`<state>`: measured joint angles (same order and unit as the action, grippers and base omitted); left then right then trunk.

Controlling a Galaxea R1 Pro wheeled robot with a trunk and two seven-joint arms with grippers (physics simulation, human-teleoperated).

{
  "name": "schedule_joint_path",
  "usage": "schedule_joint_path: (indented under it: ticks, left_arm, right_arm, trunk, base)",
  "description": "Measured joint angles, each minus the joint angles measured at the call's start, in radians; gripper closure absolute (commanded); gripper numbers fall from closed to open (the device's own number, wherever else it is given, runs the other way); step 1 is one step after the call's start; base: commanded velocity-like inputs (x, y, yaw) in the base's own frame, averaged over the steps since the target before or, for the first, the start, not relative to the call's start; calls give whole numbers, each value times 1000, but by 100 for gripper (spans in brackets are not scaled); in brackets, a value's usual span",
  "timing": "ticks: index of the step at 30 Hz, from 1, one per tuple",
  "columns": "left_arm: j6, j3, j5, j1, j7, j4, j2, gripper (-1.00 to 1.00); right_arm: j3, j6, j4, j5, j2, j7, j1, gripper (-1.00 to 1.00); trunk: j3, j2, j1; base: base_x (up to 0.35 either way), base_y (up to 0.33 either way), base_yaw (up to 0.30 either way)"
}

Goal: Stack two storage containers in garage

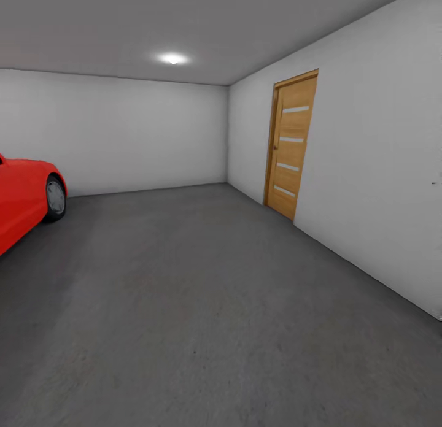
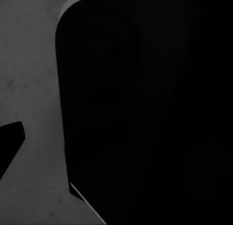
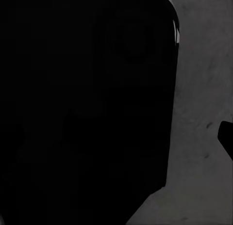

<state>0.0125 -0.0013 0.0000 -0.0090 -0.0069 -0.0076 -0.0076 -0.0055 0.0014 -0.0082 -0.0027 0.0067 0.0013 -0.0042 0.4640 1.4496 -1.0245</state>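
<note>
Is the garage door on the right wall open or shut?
Shut: the wooden door sits flush in its frame, with no gap showing along its edges in the head view.

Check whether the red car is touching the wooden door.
Apart. The head view shows the red car at the left and the wooden door in the right wall, with bare concrete floor between.
</note>
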Motion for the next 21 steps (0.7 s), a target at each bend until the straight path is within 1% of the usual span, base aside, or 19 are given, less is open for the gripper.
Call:
schedule_joint_path:
  ticks: [8, 11, 15, 21]
  left_arm:
    - [-1, 0, 0, 0, 0, 0, 0, -100]
    - [-1, 0, 0, 0, 0, 0, 0, -100]
    - [-2, 0, 0, 0, 0, 0, 0, -100]
    - [-3, 0, 0, 0, 0, 0, 0, -100]
  right_arm:
    - [1, 0, -3, 0, 1, 0, 0, -100]
    - [1, 0, -4, 0, 1, 0, 0, -100]
    - [1, 0, -4, 0, 1, 0, 0, -100]
    - [1, 0, -4, 0, 1, 0, 0, -100]
  trunk:
    - [-6, 0, 0]
    - [-9, 0, 0]
    - [-10, 0, 0]
    - [-11, 0, 0]
  base:
    - [295, 149, -231]
    - [296, 168, -172]
    - [296, 174, -77]
    - [296, 179, -21]
